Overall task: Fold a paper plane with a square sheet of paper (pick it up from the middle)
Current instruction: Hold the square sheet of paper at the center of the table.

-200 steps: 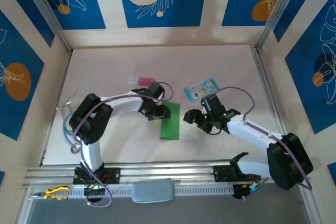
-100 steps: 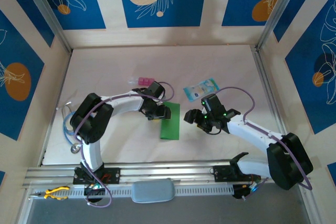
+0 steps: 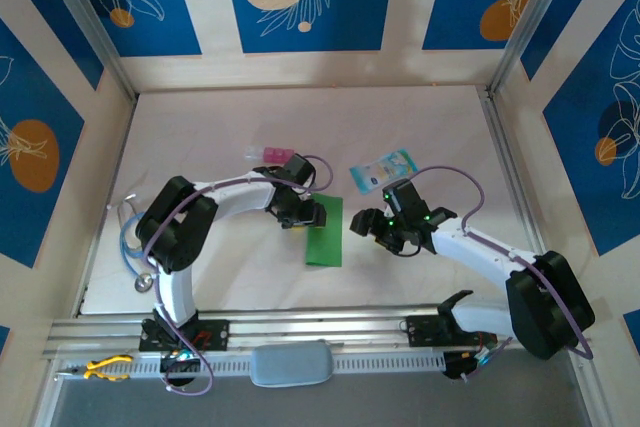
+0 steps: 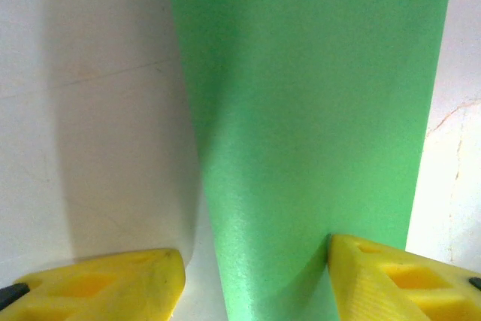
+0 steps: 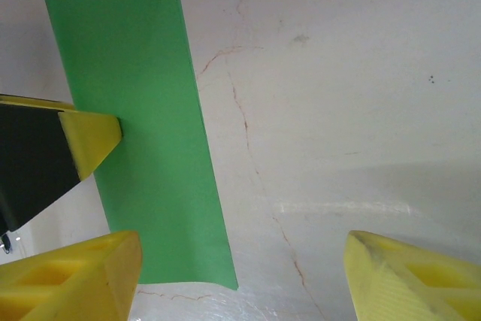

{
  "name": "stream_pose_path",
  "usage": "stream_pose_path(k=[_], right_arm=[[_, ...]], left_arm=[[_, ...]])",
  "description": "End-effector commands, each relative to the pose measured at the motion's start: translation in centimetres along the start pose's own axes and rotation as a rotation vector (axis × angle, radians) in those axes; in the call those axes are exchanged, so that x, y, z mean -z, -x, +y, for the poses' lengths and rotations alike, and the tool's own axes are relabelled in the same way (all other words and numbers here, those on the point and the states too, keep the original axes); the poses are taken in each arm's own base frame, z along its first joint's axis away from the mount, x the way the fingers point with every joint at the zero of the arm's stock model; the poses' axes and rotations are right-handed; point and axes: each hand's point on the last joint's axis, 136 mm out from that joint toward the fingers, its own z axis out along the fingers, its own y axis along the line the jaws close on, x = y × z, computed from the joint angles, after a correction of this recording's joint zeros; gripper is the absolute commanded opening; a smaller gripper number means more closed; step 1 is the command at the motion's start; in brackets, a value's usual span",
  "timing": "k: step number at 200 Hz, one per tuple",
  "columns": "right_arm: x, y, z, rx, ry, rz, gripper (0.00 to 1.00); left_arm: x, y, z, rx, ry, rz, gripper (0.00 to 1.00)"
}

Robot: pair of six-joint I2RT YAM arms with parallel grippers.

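mostly bare table (image 3: pixel 400 127) around green paper (image 3: pixel 326 239); left gripper (image 3: pixel 303 215) astride left edge.

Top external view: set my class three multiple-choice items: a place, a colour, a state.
1. The pale blue packet lies: A) at the far left corner; B) just beyond the right gripper; C) at the near edge.
2. The folded sheet of paper is: A) green; B) red; C) white.
3. The right gripper is: A) shut on the paper; B) shut, empty; C) open, empty.
B, it lies farther back than the gripper; A, bright green in every view; C, its jaws stand wide apart.
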Motion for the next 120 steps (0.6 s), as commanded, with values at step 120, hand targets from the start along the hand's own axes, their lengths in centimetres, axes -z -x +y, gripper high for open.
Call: stream_pose_path(k=[120], right_arm=[[-0.3,-0.16,0.61,0.027,0.055,0.003,0.65]], left_arm=[[-4.3,-1.03,2.16,-0.061,0.077,0.04,0.6]])
